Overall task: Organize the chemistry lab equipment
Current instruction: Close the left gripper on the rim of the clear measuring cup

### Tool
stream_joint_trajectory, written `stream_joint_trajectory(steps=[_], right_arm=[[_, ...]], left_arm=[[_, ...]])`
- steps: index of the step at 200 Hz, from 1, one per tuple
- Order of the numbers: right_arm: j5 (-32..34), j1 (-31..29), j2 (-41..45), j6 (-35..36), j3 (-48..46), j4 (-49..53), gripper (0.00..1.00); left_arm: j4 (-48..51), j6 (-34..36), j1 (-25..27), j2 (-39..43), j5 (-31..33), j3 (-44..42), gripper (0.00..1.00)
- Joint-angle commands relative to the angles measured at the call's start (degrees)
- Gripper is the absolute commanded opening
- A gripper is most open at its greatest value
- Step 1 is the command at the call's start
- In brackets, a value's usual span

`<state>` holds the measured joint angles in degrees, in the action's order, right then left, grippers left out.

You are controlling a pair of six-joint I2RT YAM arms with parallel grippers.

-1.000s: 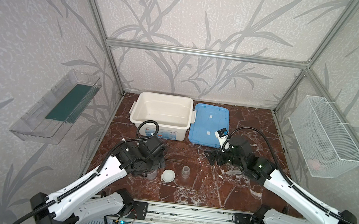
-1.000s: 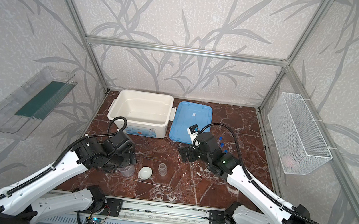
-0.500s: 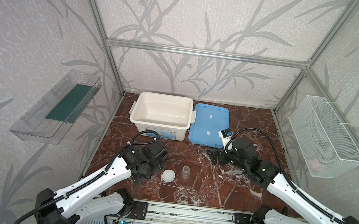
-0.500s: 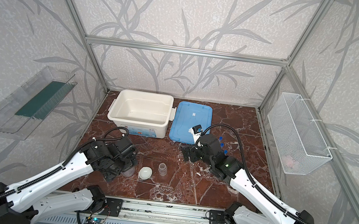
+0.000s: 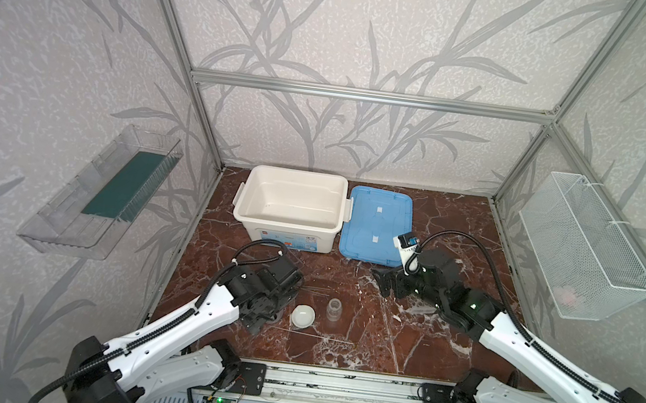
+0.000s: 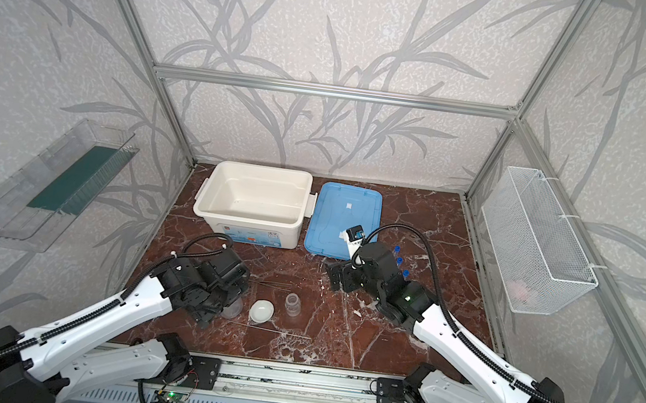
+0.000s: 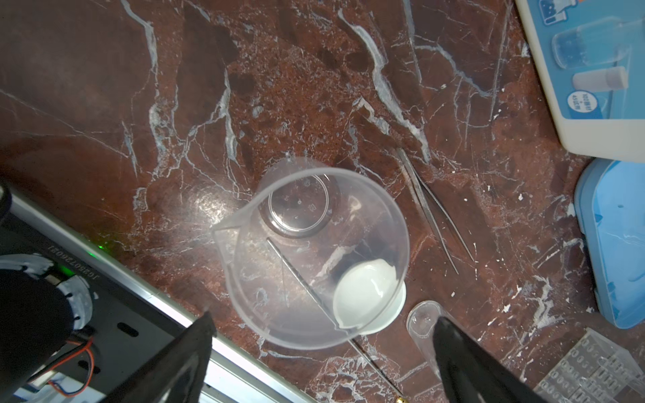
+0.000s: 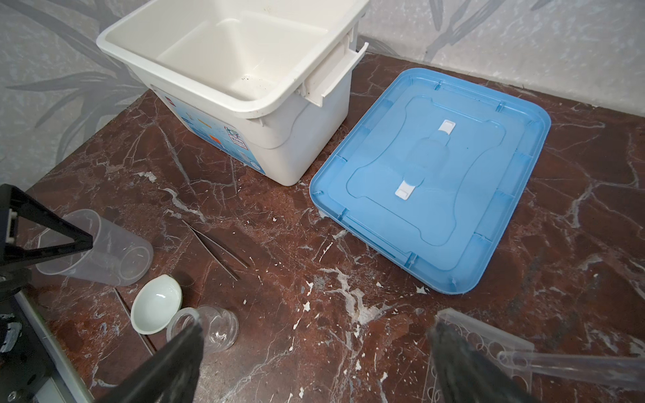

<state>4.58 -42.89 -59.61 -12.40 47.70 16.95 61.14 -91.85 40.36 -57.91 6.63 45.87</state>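
Left gripper [image 7: 324,317] pictured hovering over clear beaker [image 7: 314,251], fingers spread wide, nothing grasped. Beaker stood upright at front left of marble table [image 5: 420,348]. Small white round dish [image 5: 303,316] set just beside it, small clear jar [image 5: 334,309] next along. Thin rods [image 7: 432,209] laid between beaker and white bin [image 5: 288,227]. Right gripper [image 8: 317,326] likewise released, held low near clear holed rack [image 8: 488,345] and blue-capped tubes [image 6: 399,260], in front of blue lid [image 5: 377,222].
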Motion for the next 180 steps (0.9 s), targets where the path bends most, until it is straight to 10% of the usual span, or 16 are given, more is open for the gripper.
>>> stream_joint_trajectory(steps=[1, 180], right_arm=[[1.11, 0.18, 1.08, -0.43, -0.68, -0.88, 0.99], [1.39, 0.17, -1.29, 0.01, 0.14, -0.92, 1.00]], left_arm=[[0.00, -2.91, -0.60, -0.36, 2.33, -0.84, 0.99], [-1.96, 5.44, -7.56, -3.88, 3.01, -2.26, 0.79]])
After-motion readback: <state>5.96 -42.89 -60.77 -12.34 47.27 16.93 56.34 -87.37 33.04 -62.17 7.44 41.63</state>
